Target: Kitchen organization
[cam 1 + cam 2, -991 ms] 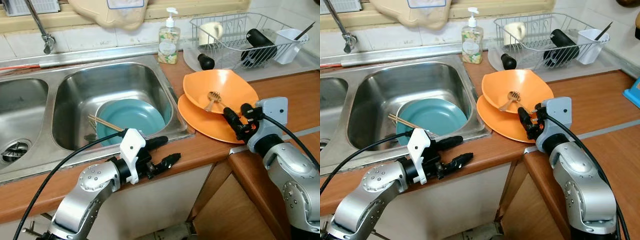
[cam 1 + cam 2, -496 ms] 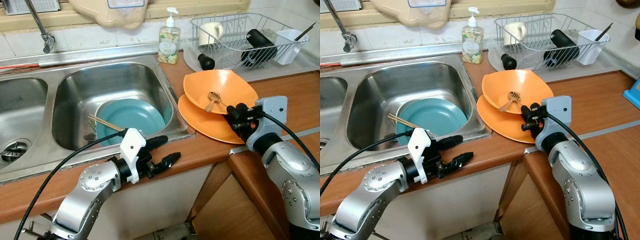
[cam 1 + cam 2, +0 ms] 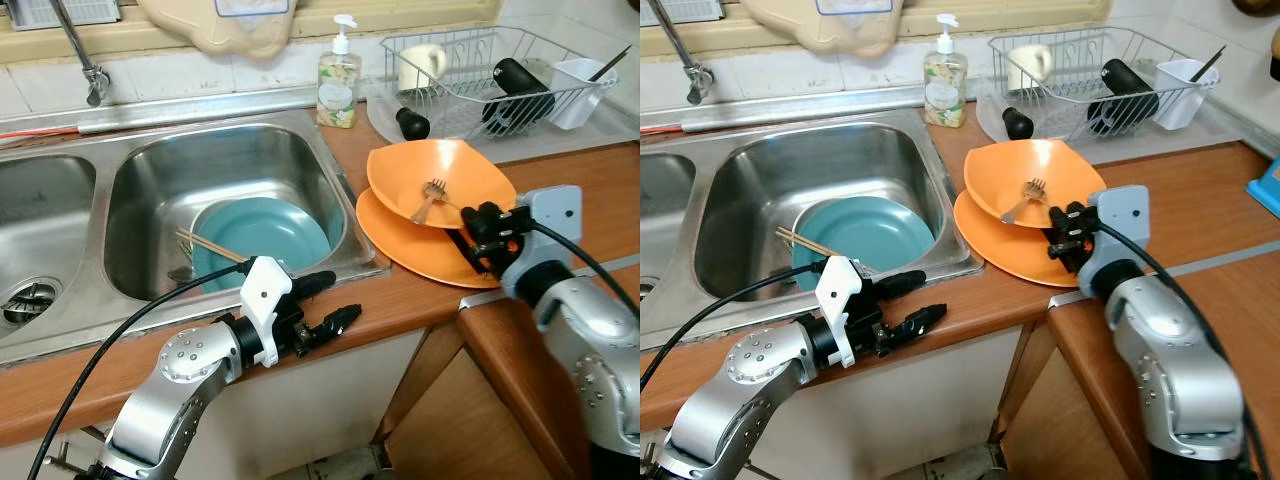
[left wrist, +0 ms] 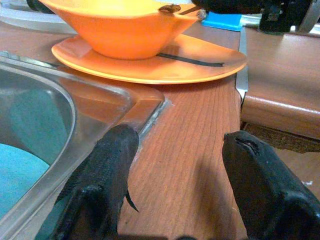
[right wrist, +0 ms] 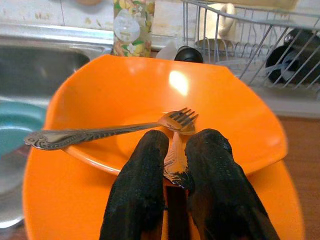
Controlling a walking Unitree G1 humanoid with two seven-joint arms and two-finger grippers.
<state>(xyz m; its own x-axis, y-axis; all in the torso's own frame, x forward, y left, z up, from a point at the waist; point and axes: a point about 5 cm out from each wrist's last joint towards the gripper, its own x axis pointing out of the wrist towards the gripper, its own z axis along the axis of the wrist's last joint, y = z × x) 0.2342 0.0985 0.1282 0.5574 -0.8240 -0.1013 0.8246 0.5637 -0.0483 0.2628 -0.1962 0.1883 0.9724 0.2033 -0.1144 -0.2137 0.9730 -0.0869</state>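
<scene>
- Pinching a second utensil's handle (image 5: 173, 159) at orange bowl's (image 5: 165, 95) near rim: right gripper (image 5: 172, 150), fork (image 5: 107, 132) beside.
- Left gripper (image 3: 325, 300) spread, over counter edge (image 4: 195, 150) near sink (image 3: 225, 165).

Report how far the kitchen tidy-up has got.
Done: a mug and utensils already sit in the drying rack. In hand: the right gripper is shut on a utensil handle in the orange bowl, beside a fork. Left: the teal plate and chopsticks in the sink; the left gripper hovers open.
</scene>
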